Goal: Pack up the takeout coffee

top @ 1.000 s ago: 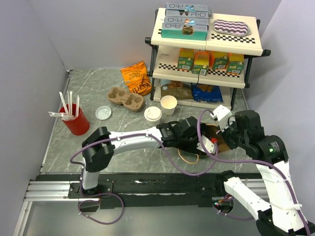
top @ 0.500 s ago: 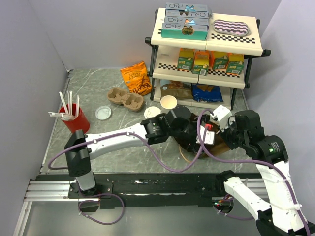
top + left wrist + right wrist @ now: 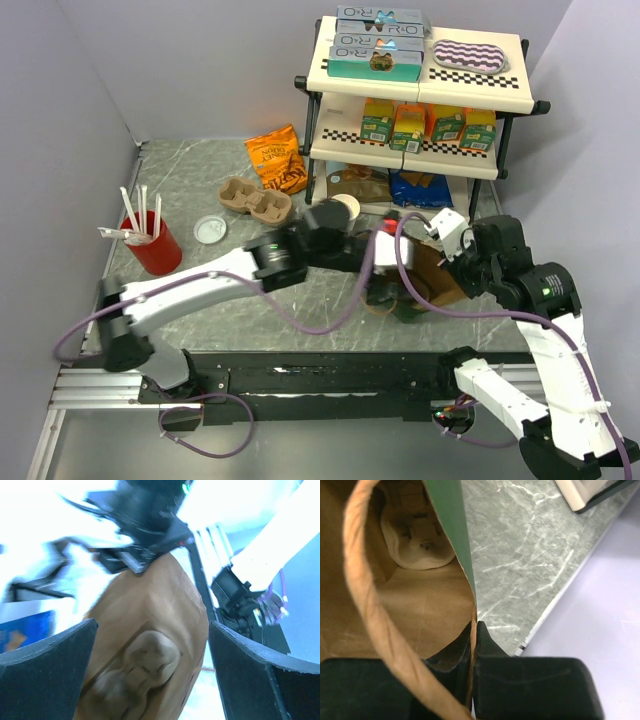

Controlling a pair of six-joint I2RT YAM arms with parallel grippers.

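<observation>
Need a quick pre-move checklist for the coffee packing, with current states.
1. Right gripper shut on the paper bag rim: ok.
2. Bag mouth held open, inside visible from the right wrist: ok.
3. Left gripper open and empty, facing the bag's open mouth: ok.
4. Takeout coffee located: cannot tell; no lidded cup shows in any view.
5. Pale object at the bag bottom identified: cannot tell.
6. Lidless cup upright, apart from the bag: ok.
</observation>
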